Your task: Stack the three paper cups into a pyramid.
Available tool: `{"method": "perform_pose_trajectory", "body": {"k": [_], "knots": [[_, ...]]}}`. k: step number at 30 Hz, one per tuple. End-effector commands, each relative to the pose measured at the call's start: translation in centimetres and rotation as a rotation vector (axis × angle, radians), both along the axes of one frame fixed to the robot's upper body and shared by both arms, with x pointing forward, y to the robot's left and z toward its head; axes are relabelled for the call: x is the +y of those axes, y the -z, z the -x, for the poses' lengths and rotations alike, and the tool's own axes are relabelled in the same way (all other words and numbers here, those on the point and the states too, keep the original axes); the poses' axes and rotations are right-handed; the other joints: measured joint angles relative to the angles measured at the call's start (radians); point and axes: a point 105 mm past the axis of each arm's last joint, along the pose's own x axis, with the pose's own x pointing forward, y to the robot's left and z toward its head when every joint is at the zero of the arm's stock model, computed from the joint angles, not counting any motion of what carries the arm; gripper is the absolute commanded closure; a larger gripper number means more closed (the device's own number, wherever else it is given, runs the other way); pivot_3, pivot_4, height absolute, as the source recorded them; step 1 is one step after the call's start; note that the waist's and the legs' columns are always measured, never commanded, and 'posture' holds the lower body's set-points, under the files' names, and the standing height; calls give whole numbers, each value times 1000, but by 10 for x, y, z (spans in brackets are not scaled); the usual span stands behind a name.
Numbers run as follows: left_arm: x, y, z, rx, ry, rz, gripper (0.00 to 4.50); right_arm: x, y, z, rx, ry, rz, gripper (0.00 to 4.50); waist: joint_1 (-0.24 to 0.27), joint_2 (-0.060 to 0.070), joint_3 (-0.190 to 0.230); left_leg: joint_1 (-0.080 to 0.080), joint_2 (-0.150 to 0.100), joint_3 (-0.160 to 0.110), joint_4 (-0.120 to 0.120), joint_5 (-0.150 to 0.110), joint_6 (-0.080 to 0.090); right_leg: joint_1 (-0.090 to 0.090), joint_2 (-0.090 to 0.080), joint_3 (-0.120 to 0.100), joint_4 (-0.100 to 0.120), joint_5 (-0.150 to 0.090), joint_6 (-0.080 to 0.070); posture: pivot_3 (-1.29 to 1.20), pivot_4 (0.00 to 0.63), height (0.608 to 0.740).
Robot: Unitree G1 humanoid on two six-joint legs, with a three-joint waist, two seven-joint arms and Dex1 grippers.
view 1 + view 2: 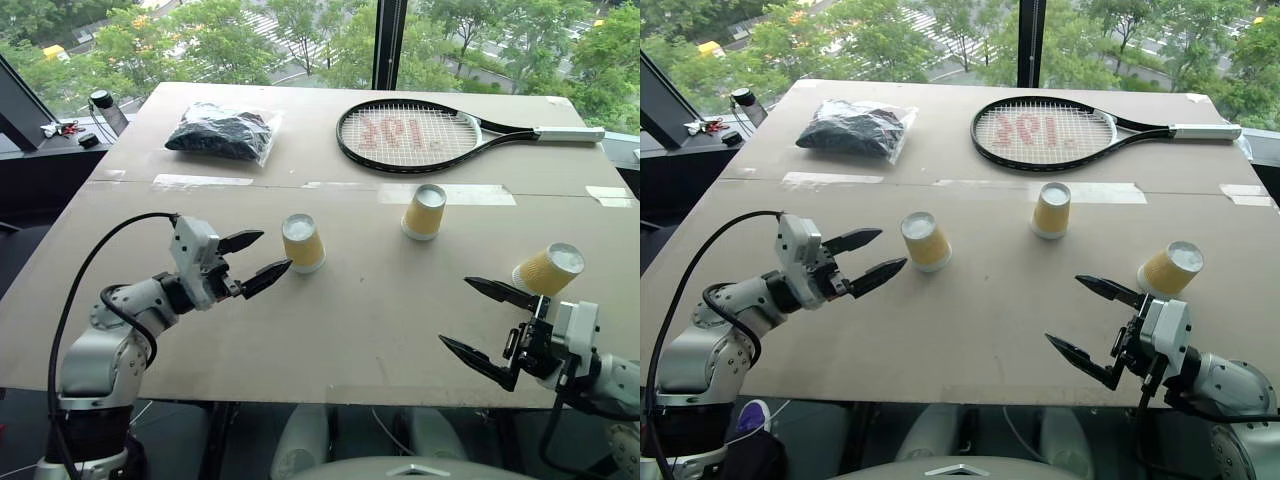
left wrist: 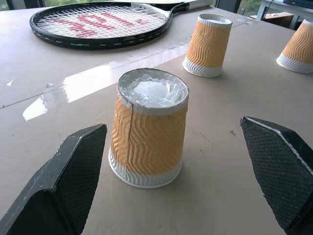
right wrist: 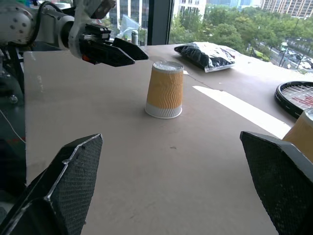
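Three paper cups stand upside down and apart on the brown table (image 1: 330, 330), none resting on another: the left cup (image 1: 303, 243), the middle cup (image 1: 424, 211) and the right cup (image 1: 549, 270). My left gripper (image 1: 275, 250) is open and level, its fingertips just short of the left cup (image 2: 149, 132), which sits ahead between the fingers without touching them. My right gripper (image 1: 454, 312) is open near the table's front edge, pointing left, with the right cup (image 3: 303, 132) close beside its far finger. Nothing is held.
A black tennis racket (image 1: 420, 135) lies at the back right and a clear bag of black stuff (image 1: 222, 132) at the back left. Strips of clear tape (image 1: 200, 181) cross the table. Small items (image 1: 70, 130) sit on the ledge at far left.
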Motion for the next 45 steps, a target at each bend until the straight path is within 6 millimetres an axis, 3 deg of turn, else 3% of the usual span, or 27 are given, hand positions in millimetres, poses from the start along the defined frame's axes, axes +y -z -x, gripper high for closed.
{"method": "perform_pose_trajectory", "body": {"k": [1,8,11,14,18,25,34,45], "knots": [[-6,-5,-15,-26,19,-36,0,8,-9,8,-37,-28,-17,47,0,0,0,0,0,0,0,0,0,0,0,0,0,0,0,0,150,740],[-23,-5,-43,-41,76,-34,0,10,-6,8,-47,38,-12,47,0,0,0,0,0,0,0,0,0,0,1,0,0,0,0,0,150,740],[-31,-2,-50,-40,118,-45,866,9,-7,7,-51,75,-8,0,0,-1,0,0,0,0,0,0,0,0,2,0,1,0,0,0,150,740],[-34,0,-53,-44,142,-60,2202,8,-8,7,-56,98,-6,0,-3,0,0,0,0,0,0,0,0,0,2,0,1,0,0,0,150,740],[-45,-5,-53,-46,207,-36,2221,7,-8,9,-55,135,-5,0,0,-1,0,0,0,1,0,0,0,0,2,1,1,0,0,0,150,740],[-89,-19,-47,-33,405,6,2221,3,-3,14,-43,225,-10,0,4,-1,1,-1,0,0,1,0,0,0,2,0,1,0,1,0,150,740],[-141,-22,-69,-80,481,15,2221,-8,-1,14,-42,358,-1,0,-1,-2,1,-1,-1,0,1,0,0,0,4,1,1,0,1,0,150,740],[-155,-12,-72,-65,509,-6,2221,-42,17,37,44,506,46,0,0,-2,1,-2,-1,0,1,0,0,-1,4,1,0,0,1,0,150,740]]}}
